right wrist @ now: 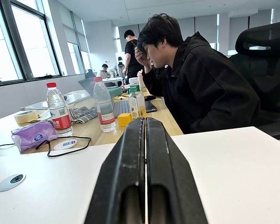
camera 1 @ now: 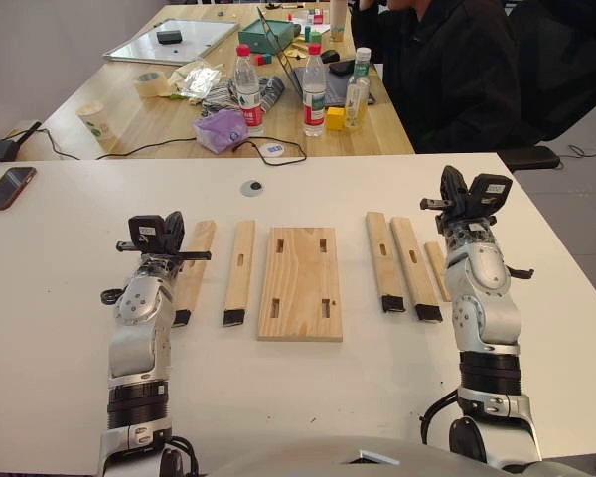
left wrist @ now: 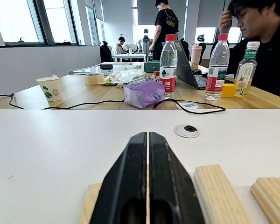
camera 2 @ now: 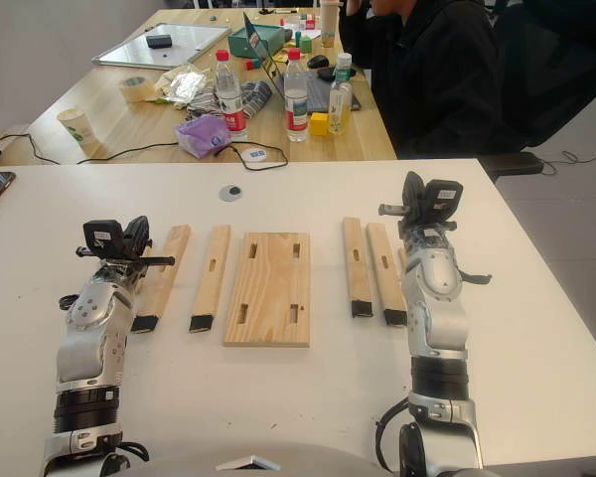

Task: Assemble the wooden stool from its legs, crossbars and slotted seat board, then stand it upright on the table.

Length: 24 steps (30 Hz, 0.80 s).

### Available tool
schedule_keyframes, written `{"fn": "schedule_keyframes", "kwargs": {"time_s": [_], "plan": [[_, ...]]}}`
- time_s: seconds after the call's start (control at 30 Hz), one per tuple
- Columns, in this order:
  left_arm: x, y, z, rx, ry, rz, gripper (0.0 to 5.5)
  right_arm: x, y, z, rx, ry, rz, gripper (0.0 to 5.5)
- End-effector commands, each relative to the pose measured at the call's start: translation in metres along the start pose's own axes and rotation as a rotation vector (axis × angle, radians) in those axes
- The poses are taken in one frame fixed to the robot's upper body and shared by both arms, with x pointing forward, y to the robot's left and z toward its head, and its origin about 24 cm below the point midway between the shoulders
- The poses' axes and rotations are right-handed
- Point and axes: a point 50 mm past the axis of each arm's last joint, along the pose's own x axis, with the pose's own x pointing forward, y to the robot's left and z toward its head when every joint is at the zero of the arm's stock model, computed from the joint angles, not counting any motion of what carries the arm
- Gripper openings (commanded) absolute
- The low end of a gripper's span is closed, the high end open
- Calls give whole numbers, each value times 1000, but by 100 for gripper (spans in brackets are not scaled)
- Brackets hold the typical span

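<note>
Legs [camera 1: 241, 270] flank the slotted seat board [camera 1: 300, 283] flat on the white desk [camera 1: 70, 298], paired apparently for easy reach from either side, while left gripper [camera 1: 174, 234] and right gripper [camera 1: 447, 191] hover over the outer pieces, jaws pressed together, holding nothing.

- The seat board [camera 1: 300, 283] lies flat at the middle of the white table [camera 1: 70, 328].
- Left of it lie the inner left leg [camera 1: 240, 271] and the outer left leg [camera 1: 195, 260], side by side and apart.
- The left gripper [camera 1: 175, 227] sits over a short crossbar, left of the outer left leg.
- Right of the board lie the inner right leg [camera 1: 380, 260] and the outer right leg [camera 1: 414, 266], then a short crossbar [camera 1: 436, 268].
- The right gripper [camera 1: 449, 179] sits behind the crossbar.
- A cable cap [camera 1: 251, 187] lies behind the board; a phone [camera 1: 7, 187] lies at the table's left edge.
</note>
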Motion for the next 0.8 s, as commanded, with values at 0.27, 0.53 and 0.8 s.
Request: {"fn": "schedule_keyframes", "kwargs": {"time_s": [0.27,0.53,0.8], "plan": [[2,-2,1,5,3,4,3,-5,3,-9,-6,24,-3,2],[4,-1,-1,4,25,4,3,-5,4,-10,-5,27,-1,2],[4,-2,-4,4,39,5,3,-4,4,-11,-7,29,9,2]]}}
